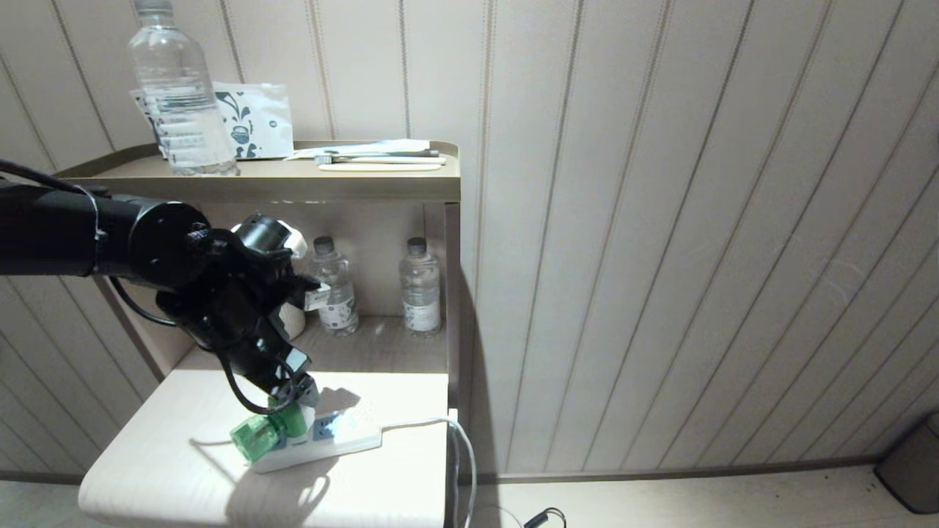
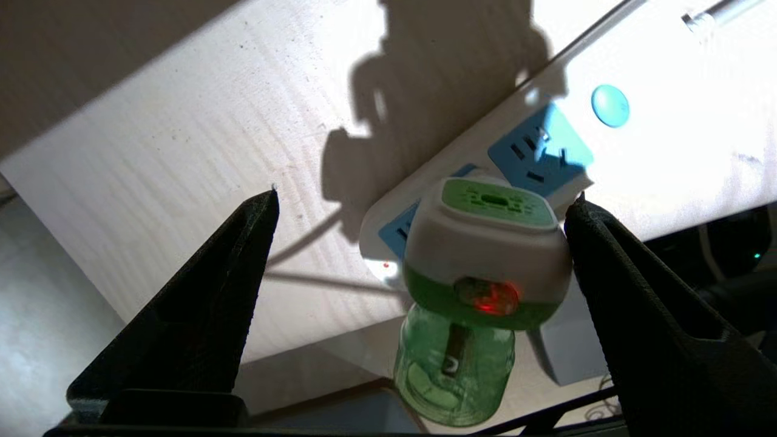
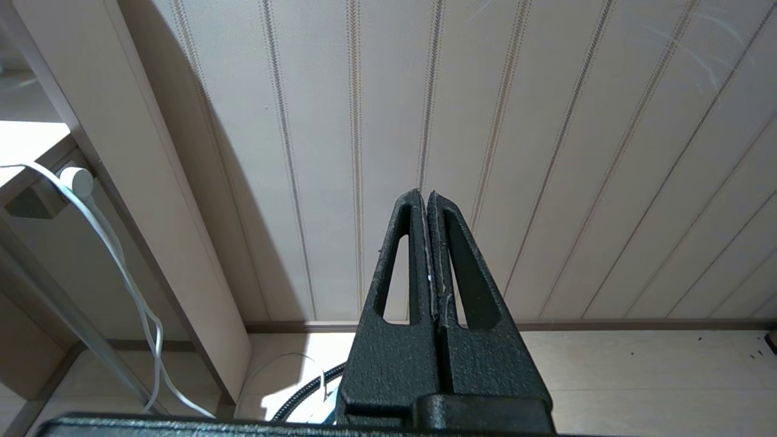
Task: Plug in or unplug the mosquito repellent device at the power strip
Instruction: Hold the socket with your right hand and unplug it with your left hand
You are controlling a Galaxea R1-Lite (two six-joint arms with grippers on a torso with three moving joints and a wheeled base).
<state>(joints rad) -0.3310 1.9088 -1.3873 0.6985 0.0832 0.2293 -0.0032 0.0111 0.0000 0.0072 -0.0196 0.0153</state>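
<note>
The mosquito repellent device (image 2: pixel 485 255) is sitting plugged into the power strip (image 2: pixel 637 121), lamp glowing, while the left gripper (image 2: pixel 422 203) is straddling it spread wide, gripping nothing, so the plugging looks done.

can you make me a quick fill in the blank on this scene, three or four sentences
1. The small white and green mosquito repellent device sits plugged into the long white ____.
2. The light on the device's green band glows ____.
3. The left gripper has its black fingers spread ____ on either side of the device.
4. The right gripper has its fingers pressed ____, facing the panelled wall.

Missing words: power strip; red; open; shut
</note>
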